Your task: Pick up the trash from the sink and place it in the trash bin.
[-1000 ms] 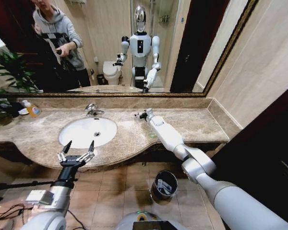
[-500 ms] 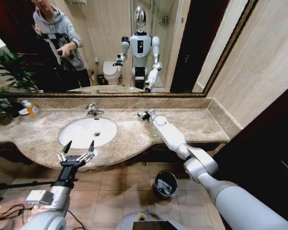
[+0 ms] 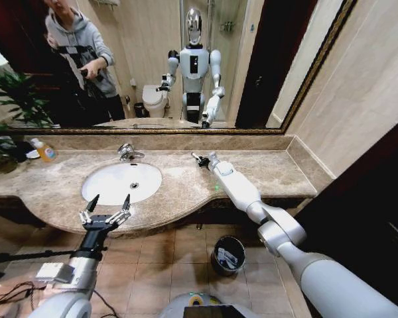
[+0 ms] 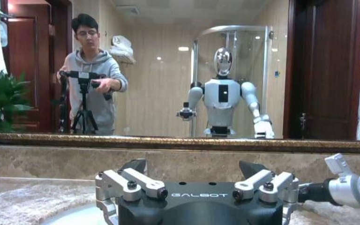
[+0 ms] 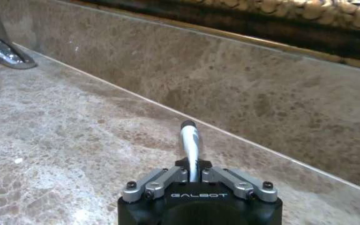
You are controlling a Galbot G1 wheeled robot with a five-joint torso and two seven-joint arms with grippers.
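Above the marble counter (image 3: 265,169), the right gripper (image 3: 198,158) clamps a thin white stick (image 5: 190,140) beside the bare sink (image 3: 121,182), left gripper (image 3: 106,209) spread wide, while the trash bin (image 3: 227,255) below holds white scraps

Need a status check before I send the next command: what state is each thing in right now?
Right gripper: shut on a thin white stick, above the counter near the backsplash.
Left gripper: open, holding nothing, at the counter's front edge.
Sink: basin looks bare.
Faucet: no water running.
Trash bin: upright on the floor, open-topped, some pieces inside.
Orange-yellow bottle: upright on the counter.
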